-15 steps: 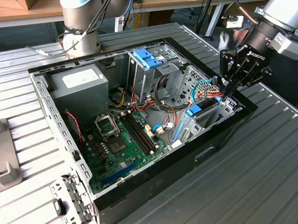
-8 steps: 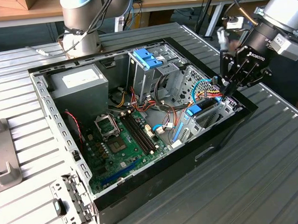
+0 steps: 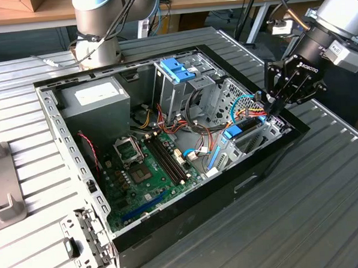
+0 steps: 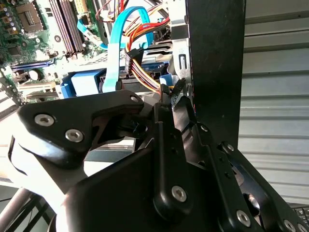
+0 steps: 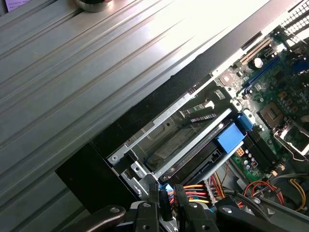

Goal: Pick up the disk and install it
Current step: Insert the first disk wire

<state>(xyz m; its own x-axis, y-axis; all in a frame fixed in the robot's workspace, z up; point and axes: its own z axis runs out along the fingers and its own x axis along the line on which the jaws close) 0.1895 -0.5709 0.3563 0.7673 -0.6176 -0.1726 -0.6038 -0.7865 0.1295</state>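
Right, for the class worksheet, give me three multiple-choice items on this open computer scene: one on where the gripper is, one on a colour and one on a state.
1. In the exterior view, where is the black gripper?
A. At the case's end on the exterior view's left.
B. Above the case's middle.
C. At the case's end on the exterior view's right, by the bundle of coloured cables.

2. What colour is the plastic carrier framing the flat grey metal disk?
A. Light blue.
B. Red.
C. Yellow.

3. What state is the black metal computer case in?
A. Shut, panel on.
B. Open, with its green motherboard exposed.
C. Upside down.

Answers:
1. C, the gripper hangs over the cables at that end.
2. A, the first wrist view shows the light blue frame.
3. B, the board and its parts lie in plain sight.
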